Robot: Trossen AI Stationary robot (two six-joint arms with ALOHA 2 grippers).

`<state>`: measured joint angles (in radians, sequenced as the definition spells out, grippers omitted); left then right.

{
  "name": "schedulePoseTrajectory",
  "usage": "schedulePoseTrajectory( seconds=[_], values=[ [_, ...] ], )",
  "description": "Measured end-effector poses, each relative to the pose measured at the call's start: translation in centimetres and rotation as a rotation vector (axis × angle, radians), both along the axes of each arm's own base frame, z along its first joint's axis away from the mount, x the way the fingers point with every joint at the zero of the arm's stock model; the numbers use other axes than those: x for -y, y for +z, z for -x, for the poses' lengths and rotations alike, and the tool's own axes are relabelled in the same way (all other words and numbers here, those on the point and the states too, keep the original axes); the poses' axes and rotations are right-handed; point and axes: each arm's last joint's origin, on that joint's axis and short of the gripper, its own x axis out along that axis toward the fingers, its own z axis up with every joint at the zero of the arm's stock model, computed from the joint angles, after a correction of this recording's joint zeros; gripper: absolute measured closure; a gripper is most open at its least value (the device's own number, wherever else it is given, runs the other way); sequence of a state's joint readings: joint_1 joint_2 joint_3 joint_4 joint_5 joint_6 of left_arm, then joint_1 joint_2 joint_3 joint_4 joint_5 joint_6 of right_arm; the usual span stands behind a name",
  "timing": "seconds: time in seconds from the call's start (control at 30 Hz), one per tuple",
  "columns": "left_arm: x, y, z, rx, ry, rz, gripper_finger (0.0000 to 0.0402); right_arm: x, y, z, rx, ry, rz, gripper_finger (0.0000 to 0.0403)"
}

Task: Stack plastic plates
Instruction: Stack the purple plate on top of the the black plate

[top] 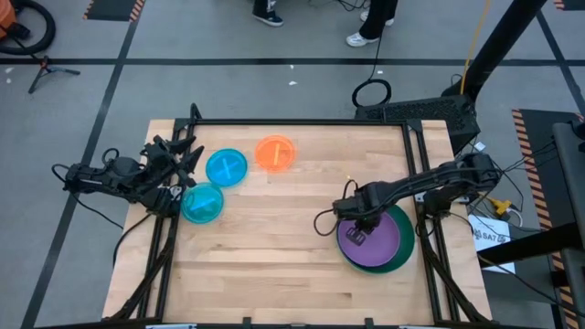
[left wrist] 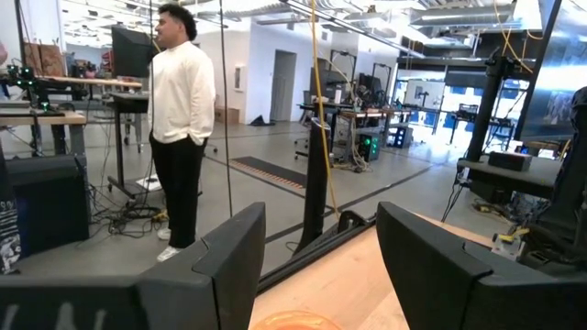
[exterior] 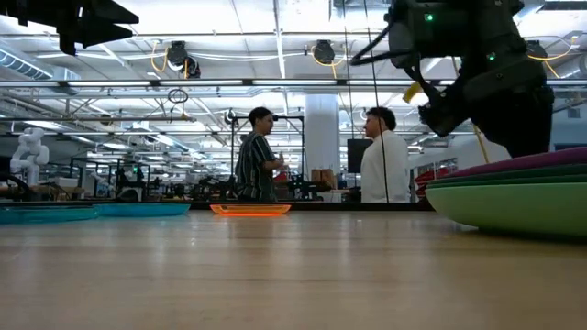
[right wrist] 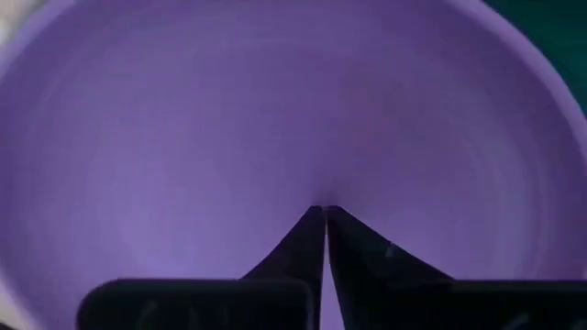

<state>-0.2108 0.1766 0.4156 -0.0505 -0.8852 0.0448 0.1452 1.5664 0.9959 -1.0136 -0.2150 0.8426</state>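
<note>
A purple plate lies on top of a stack with a dark green plate under it; the low view shows a light green plate at the bottom. My right gripper is shut and points down over the purple plate's middle. An orange plate and two cyan plates lie flat on the table's left half. My left gripper is open, raised beside the cyan plates, with the orange plate ahead of it. No black plate shows. My right gripper's shut fingertips come from above at the middle of the purple plate's inner face. I cannot tell whether they touch it. The plate lies flat on the stack.
The wooden table has bare board between the left plates and the stack, and along the near edge. A dark frame rail runs along the far edge. People stand in the room beyond the table.
</note>
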Motion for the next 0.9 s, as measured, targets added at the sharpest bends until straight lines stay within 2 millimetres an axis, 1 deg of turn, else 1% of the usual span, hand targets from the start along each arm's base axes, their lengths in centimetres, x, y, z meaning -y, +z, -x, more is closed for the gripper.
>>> schedulePoseTrajectory(
  seconds=[0.13,0.3,0.73,0.9],
  values=[
    [0.0,0.0,0.0,0.000,0.000,0.000,0.0188,0.1,-0.7,0.8,-0.043,-0.001,0.001,0.0401],
    [0.0,0.0,0.0,0.000,0.000,0.000,0.0188,0.1,-0.7,1.1,-0.077,0.000,0.004,0.0400],
    [0.0,0.0,0.0,0.000,0.000,0.000,0.0188,0.1,1.1,-0.1,-0.031,0.033,0.016,0.0402],
    [0.0,0.0,0.0,-0.001,0.000,0.000,0.0188,0.1,2.0,0.1,-0.085,0.033,0.012,0.0402]
  ],
)
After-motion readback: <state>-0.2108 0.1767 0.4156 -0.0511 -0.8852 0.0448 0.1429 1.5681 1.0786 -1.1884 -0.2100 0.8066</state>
